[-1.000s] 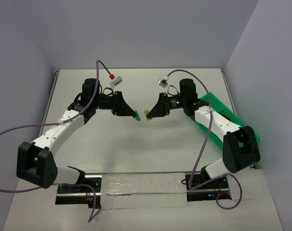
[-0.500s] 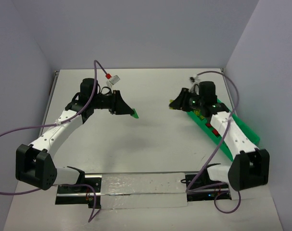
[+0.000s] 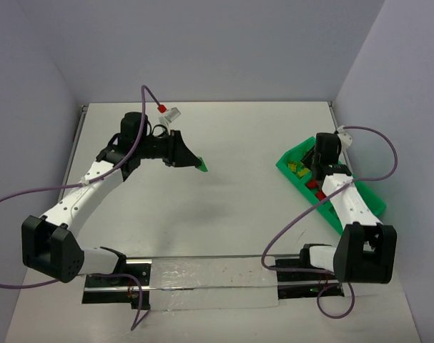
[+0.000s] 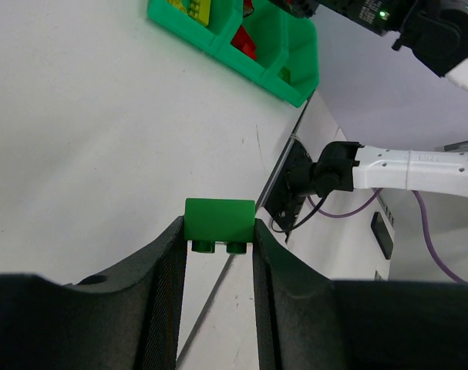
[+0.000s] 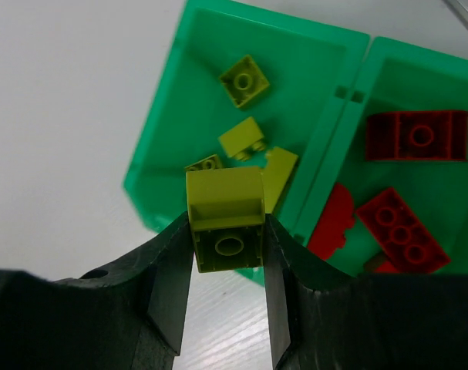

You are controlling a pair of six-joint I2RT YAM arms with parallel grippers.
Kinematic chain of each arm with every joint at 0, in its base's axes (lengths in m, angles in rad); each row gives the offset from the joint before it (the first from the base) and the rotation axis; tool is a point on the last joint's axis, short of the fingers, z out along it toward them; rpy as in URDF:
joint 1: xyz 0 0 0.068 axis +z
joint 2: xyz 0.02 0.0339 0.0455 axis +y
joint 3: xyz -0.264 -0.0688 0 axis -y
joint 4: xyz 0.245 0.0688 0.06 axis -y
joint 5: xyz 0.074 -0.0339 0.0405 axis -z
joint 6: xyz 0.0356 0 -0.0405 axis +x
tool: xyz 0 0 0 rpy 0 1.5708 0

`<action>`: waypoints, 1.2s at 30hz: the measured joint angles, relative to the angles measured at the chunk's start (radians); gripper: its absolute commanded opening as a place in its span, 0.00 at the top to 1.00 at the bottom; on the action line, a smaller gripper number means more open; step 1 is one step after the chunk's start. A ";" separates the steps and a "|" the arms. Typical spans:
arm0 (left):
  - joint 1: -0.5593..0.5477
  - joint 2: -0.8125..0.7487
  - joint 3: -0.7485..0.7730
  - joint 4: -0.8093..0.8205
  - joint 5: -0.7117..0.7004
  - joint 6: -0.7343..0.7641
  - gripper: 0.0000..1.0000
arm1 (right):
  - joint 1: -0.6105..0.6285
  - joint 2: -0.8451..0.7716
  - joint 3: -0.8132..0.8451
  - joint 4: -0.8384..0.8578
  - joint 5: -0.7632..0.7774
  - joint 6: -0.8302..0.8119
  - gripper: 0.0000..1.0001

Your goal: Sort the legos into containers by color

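I hold a yellow-green brick (image 5: 226, 220) pinched in my right pincer (image 5: 227, 235), over the green tray (image 5: 160, 146). Loose yellow-green bricks (image 5: 244, 80) lie beyond its tips and red bricks (image 5: 416, 136) lie in the compartment to their right. My left pincer (image 4: 218, 240) clamps a green brick (image 4: 219, 222), studs facing the wrist.

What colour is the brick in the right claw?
Yellow-green; the small studded plastic brick shows best in the right wrist view.
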 measured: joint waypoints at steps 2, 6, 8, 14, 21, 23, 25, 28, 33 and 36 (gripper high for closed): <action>-0.003 0.000 0.004 -0.009 -0.008 0.005 1.00 | -0.017 0.054 0.000 0.013 0.022 -0.001 0.81; -0.010 -0.002 0.005 -0.028 -0.027 0.007 1.00 | -0.035 0.117 0.023 0.033 0.033 -0.010 0.38; -0.013 -0.003 0.005 -0.034 -0.033 0.007 1.00 | -0.037 0.140 0.046 0.046 0.032 -0.021 0.26; -0.042 -0.002 0.012 -0.047 -0.062 0.006 1.00 | -0.038 0.170 0.088 0.073 0.020 -0.046 0.21; -0.055 0.028 0.055 -0.053 -0.085 0.006 1.00 | -0.036 0.120 0.107 0.069 -0.122 -0.088 0.34; -0.055 0.035 0.064 -0.057 -0.094 0.005 1.00 | -0.014 0.047 0.094 0.089 -0.238 -0.121 0.32; -0.055 0.044 0.070 -0.060 -0.101 0.000 1.00 | 0.065 -0.046 0.088 0.110 -0.347 -0.175 0.30; -0.055 0.059 0.076 -0.062 -0.108 -0.013 1.00 | 0.229 -0.161 0.087 0.151 -0.486 -0.266 0.29; -0.055 0.095 0.088 -0.070 -0.134 -0.041 1.00 | 0.434 -0.218 0.087 0.152 -0.636 -0.356 0.27; -0.055 0.105 0.093 -0.075 -0.159 -0.057 1.00 | 0.529 -0.193 0.092 0.137 -0.644 -0.373 0.26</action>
